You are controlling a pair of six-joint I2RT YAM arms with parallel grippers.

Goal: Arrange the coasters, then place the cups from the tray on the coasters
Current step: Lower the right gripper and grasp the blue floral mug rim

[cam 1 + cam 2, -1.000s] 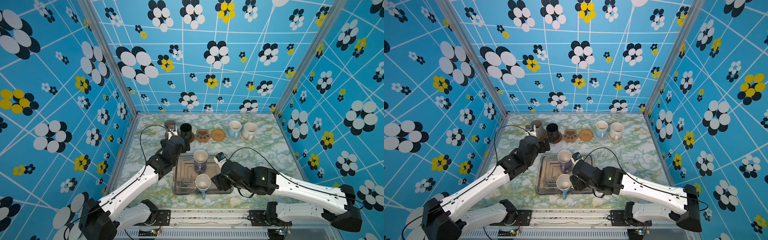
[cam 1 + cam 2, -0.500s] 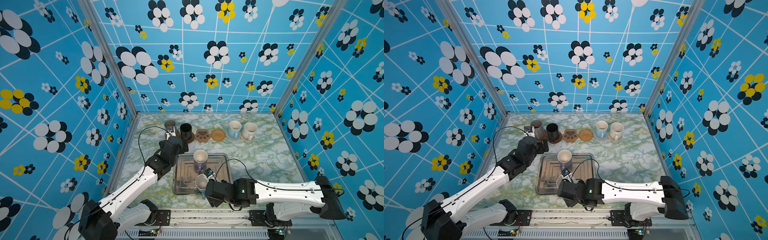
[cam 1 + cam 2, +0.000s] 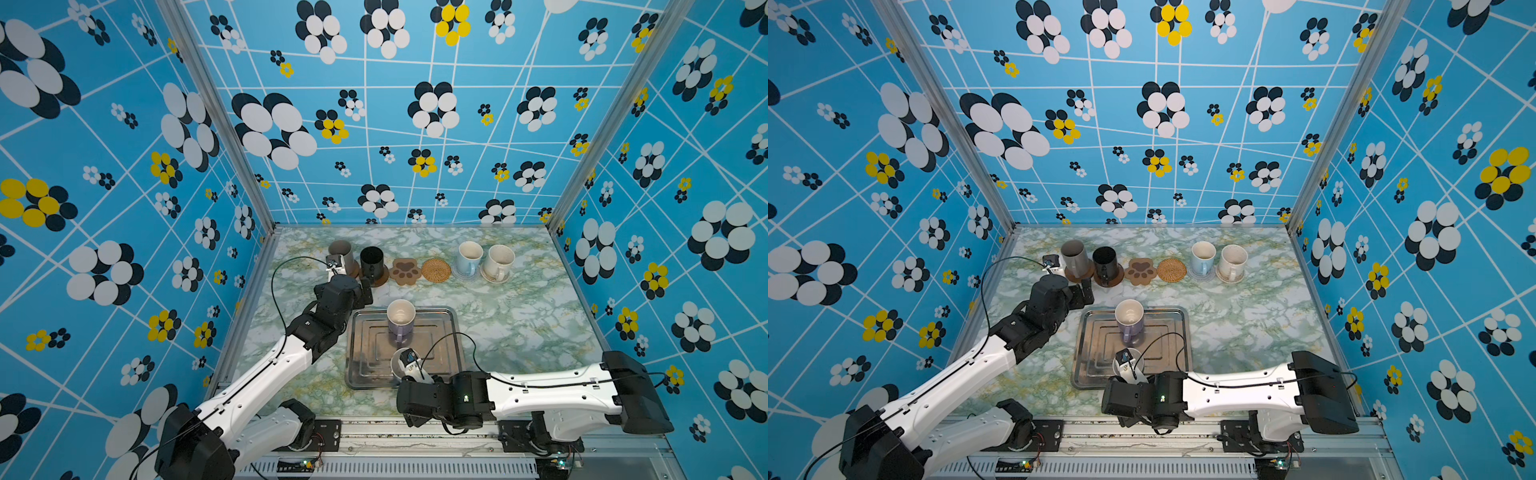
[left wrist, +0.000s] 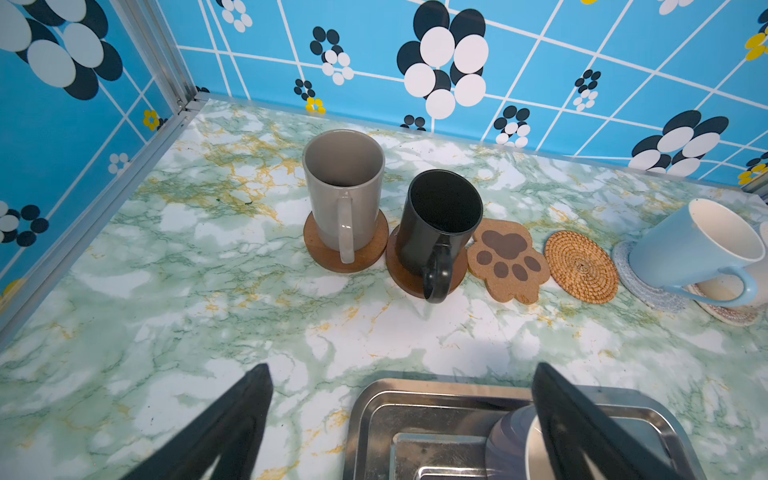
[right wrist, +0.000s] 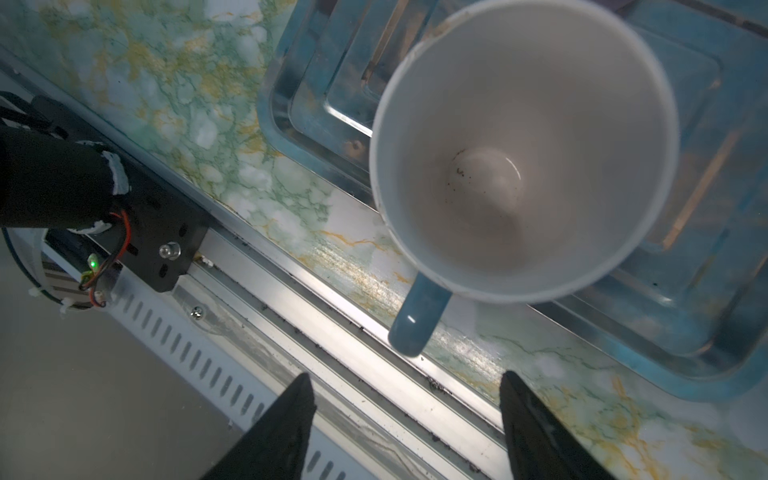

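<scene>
Working on the second part now: moving cups from the tray (image 3: 365, 345) onto the coasters. Seeing four cups already standing on coasters, with the paw coaster (image 3: 404, 271) and the rattan coaster (image 3: 436, 270) bare.

Holding the right gripper (image 5: 404, 377) spread and empty, with the blue mug (image 5: 519, 145) in the tray just ahead of the jaws and its handle (image 5: 417, 320) pointing toward the gap, not yet between the tips.

Holding the left gripper (image 4: 401, 370) spread wide too, pinching nothing, with the lavender mug (image 4: 509, 436) in the tray well below finger height. Not touching it.

Judging the next move: advancing the right jaws around the handle, closing firmly, lifting straight up clear of the tray rim, then carrying to a bare coaster.
</scene>
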